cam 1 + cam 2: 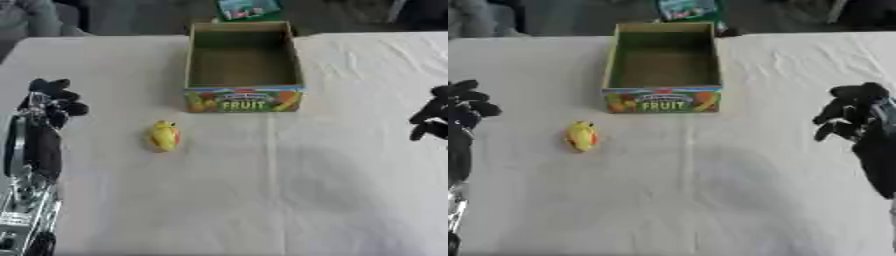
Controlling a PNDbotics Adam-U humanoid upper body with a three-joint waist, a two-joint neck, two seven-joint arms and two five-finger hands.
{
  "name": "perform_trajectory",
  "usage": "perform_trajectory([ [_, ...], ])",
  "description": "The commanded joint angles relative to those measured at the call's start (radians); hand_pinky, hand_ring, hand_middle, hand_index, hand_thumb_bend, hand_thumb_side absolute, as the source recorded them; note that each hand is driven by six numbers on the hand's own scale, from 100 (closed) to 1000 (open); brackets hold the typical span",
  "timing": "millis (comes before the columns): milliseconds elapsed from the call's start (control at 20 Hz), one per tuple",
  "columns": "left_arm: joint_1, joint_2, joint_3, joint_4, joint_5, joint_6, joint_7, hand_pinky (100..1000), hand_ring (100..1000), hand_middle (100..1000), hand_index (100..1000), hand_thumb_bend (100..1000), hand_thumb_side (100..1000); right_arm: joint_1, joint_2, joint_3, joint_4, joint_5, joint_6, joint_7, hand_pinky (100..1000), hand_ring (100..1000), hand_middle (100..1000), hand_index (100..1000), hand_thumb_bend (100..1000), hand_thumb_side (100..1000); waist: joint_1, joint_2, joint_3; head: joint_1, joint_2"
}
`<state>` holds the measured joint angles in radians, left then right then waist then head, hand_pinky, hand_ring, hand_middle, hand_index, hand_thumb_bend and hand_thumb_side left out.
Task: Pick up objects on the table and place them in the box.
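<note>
The table (350,190), covered in a pale cloth, carried 1 box (243,99) at its far middle, printed "FRUIT" on the front wall; what showed of its inside looked empty, so the task seemed barely begun. The left robot hand (54,97) hovered at the left edge and the right robot hand (852,112) at the right, both with fingers curled and holding nothing. The 1 loose object, a small yellow toy (163,136) with red markings, lay on the cloth near the box's front left corner, waiting to be picked up.
</note>
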<state>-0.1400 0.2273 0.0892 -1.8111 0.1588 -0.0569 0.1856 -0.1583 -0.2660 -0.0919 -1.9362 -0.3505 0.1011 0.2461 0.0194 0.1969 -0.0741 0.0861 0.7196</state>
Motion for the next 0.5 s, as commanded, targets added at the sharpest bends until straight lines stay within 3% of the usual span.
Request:
perform_trajectory([
  [50,-0.006,0.012,0.007,-0.023,0.001,-0.001,-0.004,610,519,510,708,100,824,-0.007,-0.010,-0.004,-0.020,-0.006,0.000,-0.003,417,549,506,692,100,671,-0.001,-0.013,0.000,0.003,-0.006],
  [500,-0.005,0.024,0.008,-0.026,-0.003,-0.002,-0.008,610,520,511,709,100,814,-0.007,-0.011,-0.005,-0.019,-0.005,0.000,-0.004,417,549,505,692,100,672,0.001,-0.014,-0.001,0.003,-0.006],
])
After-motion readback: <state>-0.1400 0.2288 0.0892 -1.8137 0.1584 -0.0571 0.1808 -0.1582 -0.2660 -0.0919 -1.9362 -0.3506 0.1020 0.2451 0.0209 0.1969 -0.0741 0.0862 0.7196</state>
